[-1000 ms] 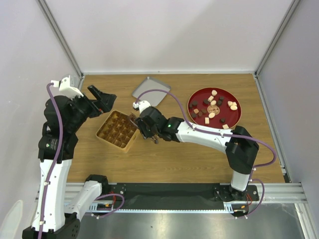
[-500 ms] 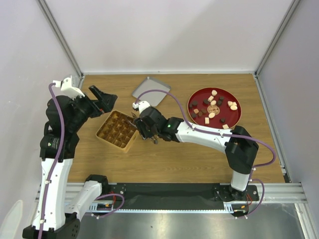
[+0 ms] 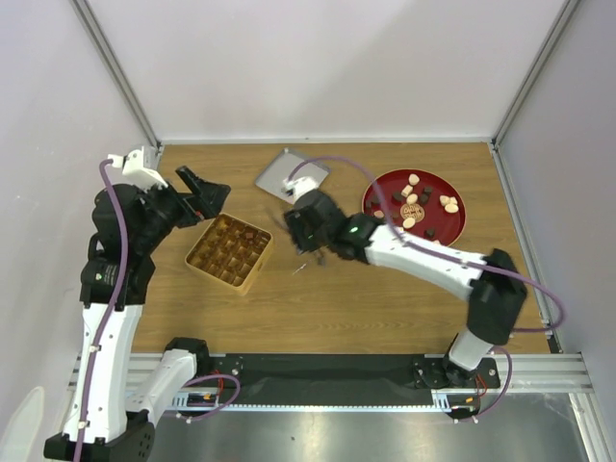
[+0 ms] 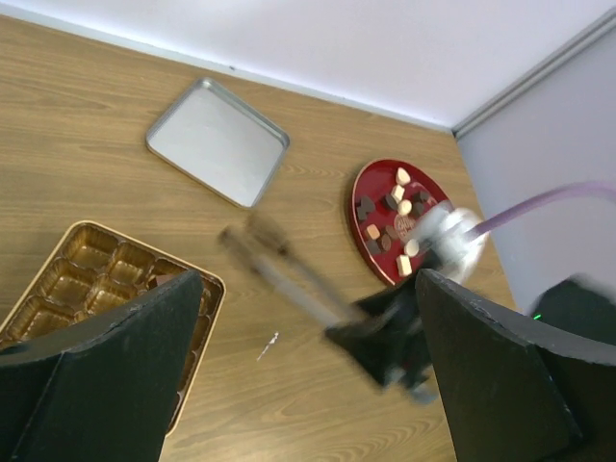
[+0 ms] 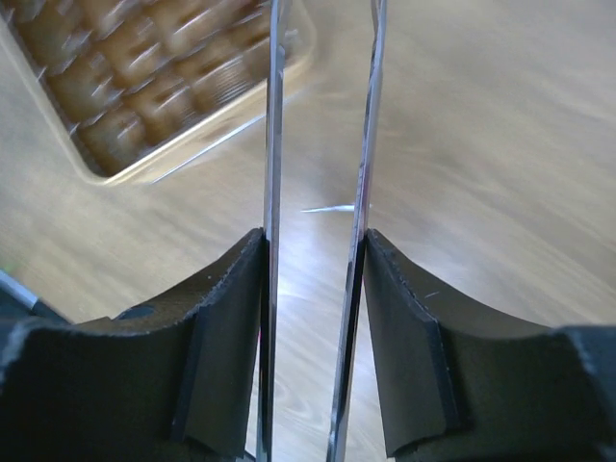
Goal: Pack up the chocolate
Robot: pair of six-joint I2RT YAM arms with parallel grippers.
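Bright, even light; soft shadows. Left wrist view: tongs (image 4: 279,265), right arm (image 4: 395,337) motion-blurred. Right wrist view: box (image 5: 144,77) smeared.

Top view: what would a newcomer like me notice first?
A round red plate at the far right stands out, dotted with small brown, tan and cream chocolates. In the middle, the right gripper clamps long thin metal tongs. It sits between that plate and a square tan box of grid compartments on the left.

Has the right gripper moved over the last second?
Yes. The right gripper, shut on the tongs, has drawn back from the edge of the box, rightward toward the red plate.
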